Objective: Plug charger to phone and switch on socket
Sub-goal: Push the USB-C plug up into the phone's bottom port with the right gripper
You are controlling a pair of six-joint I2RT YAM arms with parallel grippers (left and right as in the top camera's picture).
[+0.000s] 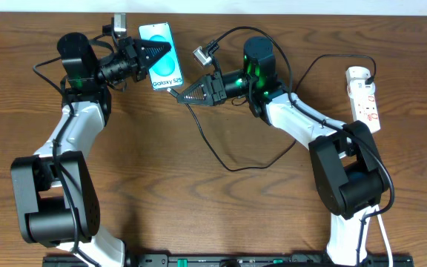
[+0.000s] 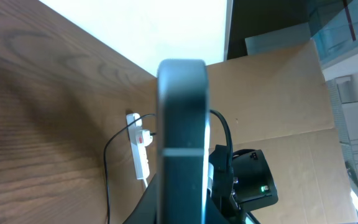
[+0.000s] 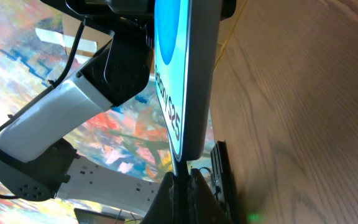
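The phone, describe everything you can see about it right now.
The phone is a slim flat rectangle with dark edges and a bright cyan screen reading Galaxy S25. It faces up, slightly skewed. The left gripper is clamped across it; the right gripper holds the charger plug tip at its near short end.

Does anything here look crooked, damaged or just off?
Nothing is spilled or damaged. The phone is held askew, pinched by the left end effector, and the charger loops loosely across the table.
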